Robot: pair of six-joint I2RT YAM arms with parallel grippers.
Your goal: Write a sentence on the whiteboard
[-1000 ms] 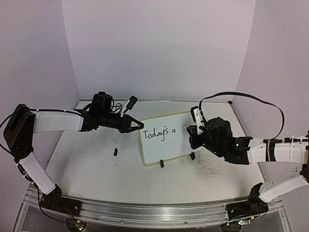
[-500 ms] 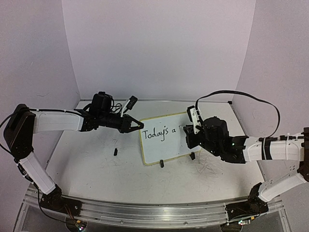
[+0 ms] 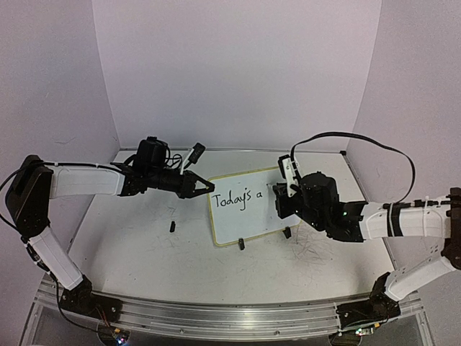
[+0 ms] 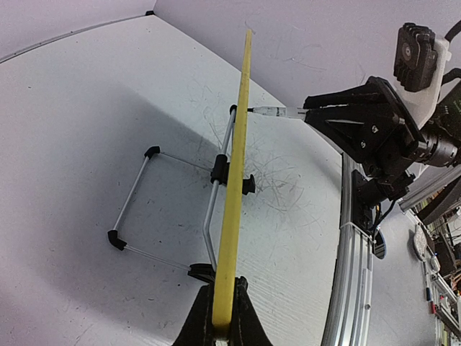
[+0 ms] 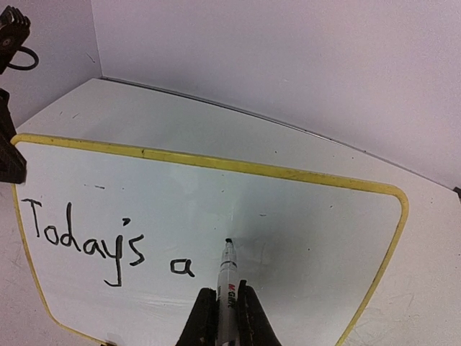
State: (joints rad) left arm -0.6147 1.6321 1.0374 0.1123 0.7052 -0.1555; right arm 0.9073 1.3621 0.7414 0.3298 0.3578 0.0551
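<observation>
Left gripper [image 4: 222, 326] clamps the whiteboard [image 5: 310, 238] at its rim; right gripper [image 5: 225, 308] grips a marker [image 5: 227, 268], tip just after the sentence [image 5: 94, 247].

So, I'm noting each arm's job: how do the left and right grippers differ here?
The left gripper pinches the whiteboard by its yellow edge; the right gripper clamps a marker, tip at the board's face right of the lettering "Today's a". The left reaches from the board's side, the right from its front. Both are shut.
</observation>
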